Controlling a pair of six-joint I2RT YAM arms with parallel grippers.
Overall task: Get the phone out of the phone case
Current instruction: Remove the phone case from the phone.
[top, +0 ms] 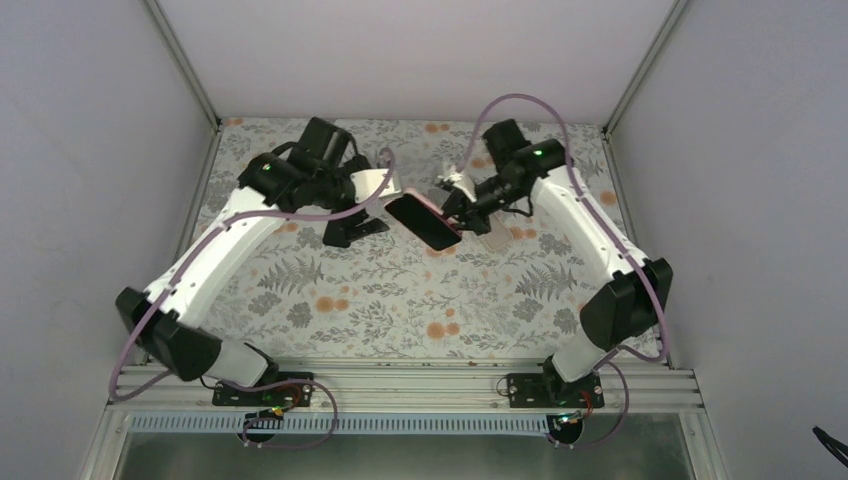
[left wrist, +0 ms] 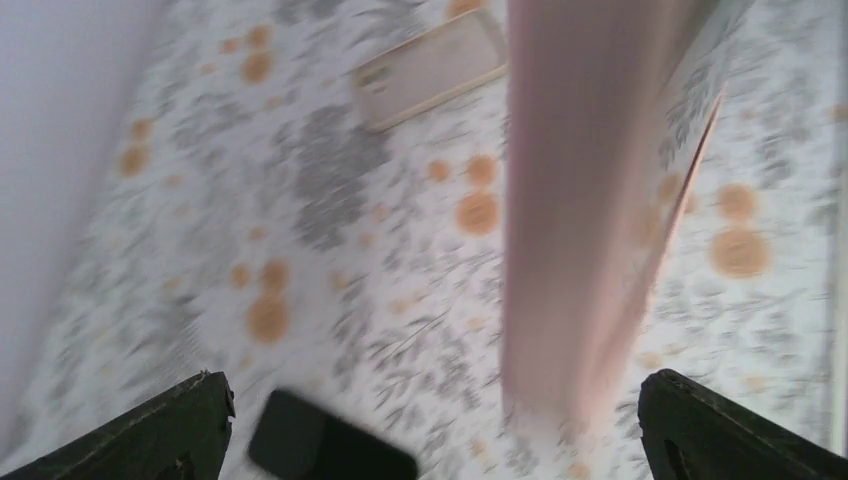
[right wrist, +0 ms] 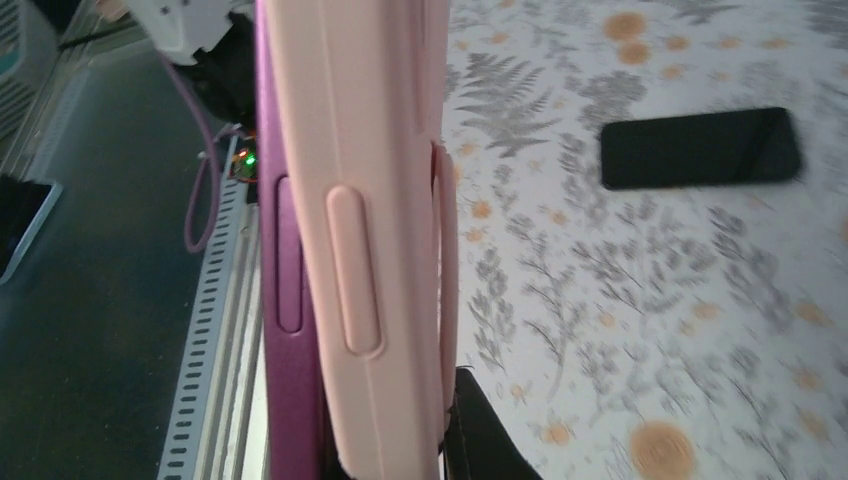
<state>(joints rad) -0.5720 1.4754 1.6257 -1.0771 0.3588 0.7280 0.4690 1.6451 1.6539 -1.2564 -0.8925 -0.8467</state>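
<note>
**Inspector:** The position of the phone (top: 425, 222) is to be stated.

**Assessor:** It is found raised clear of the worktop (top: 400, 300), seated in the pink phone case (right wrist: 350, 250) between the two arms. A purple edge of the phone is shown at the case's lip in the right wrist view.

**Inspector:** And the condition of the fingers?

**Assessor:** The right gripper (top: 458, 212) is closed, with its fingers (right wrist: 485, 435) pinching one end of the phone case. The left gripper (left wrist: 438, 400) is spread wide. The case is seen blurred between its fingers, and no contact can be made out.

**Inspector:** Handling?

**Assessor:** The phone is judged rigid, smooth and liable to break if dropped. The phone case is judged soft and grippy, so its lip should peel back. A hold on a free corner of the lip is advised, with the phone pressed out from behind. A second dark phone (right wrist: 700, 148) and a pale case (left wrist: 430, 68) are noted lying on the worktop.
</note>
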